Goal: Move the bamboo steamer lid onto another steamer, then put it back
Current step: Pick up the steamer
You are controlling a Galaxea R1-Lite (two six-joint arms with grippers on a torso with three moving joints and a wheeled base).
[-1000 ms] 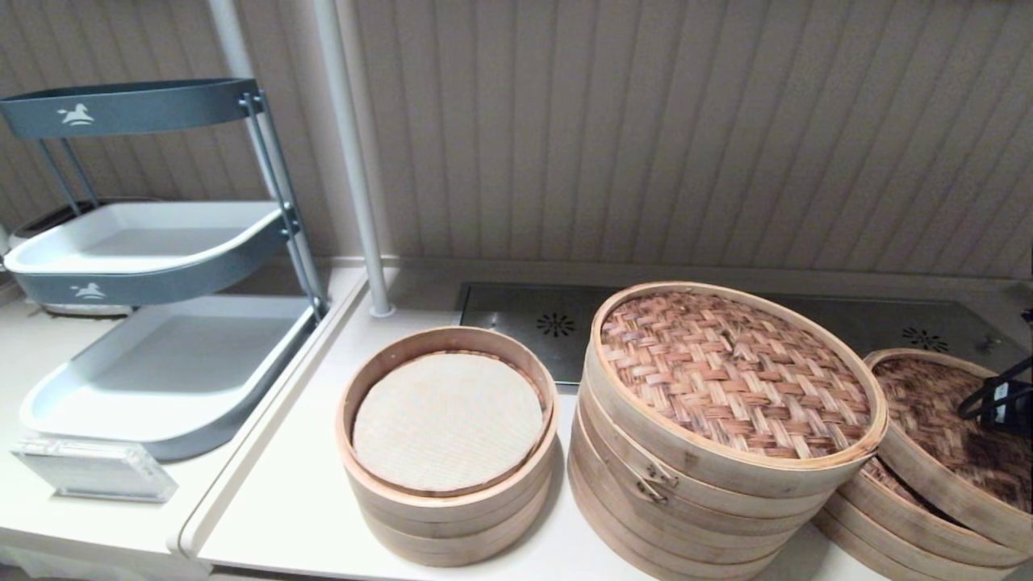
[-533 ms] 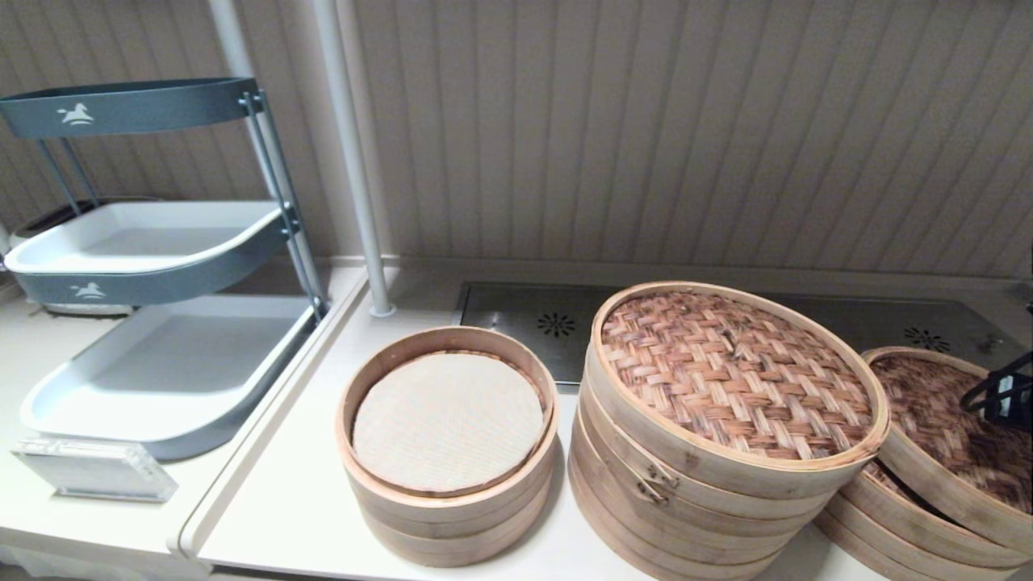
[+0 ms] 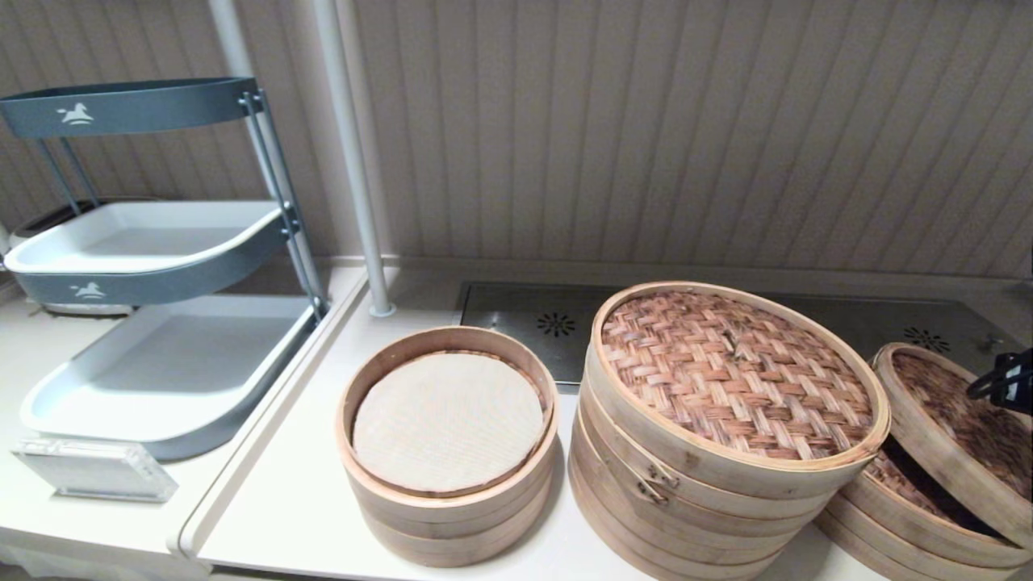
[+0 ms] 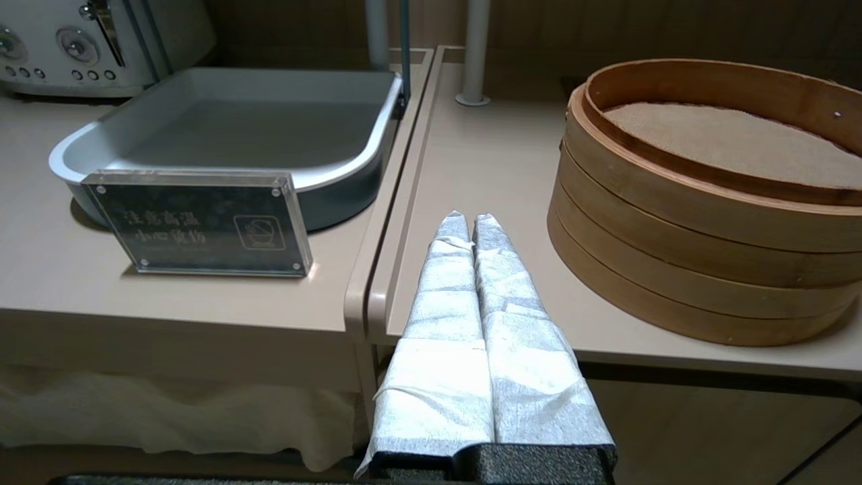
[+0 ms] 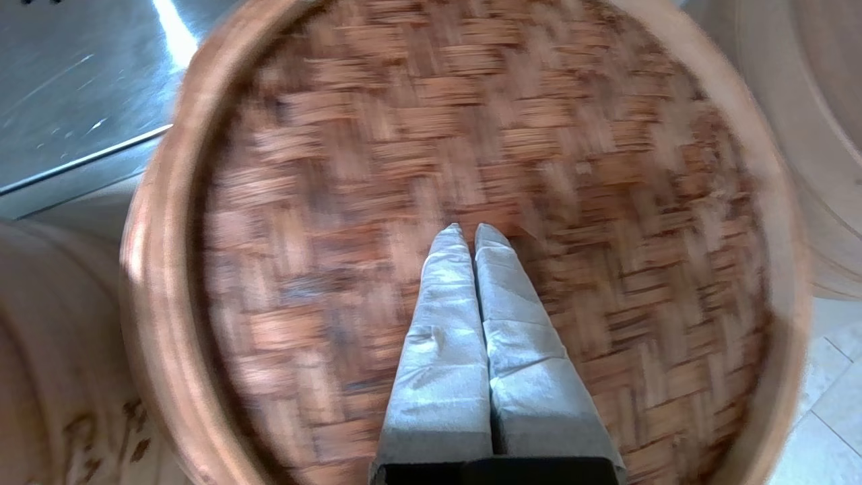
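Early stage: my right gripper, fingers pressed together on what looks like the centre knot, tilts the bamboo steamer lid up off its stack, another steamer not yet reached.

Tall steamer crowds the tilted lid; bare counter left.

Both the left gripper and the right gripper have long tapering fingers wrapped in creased pale grey-white cloth tape above black bases, and black looped cabling runs along the right arm.
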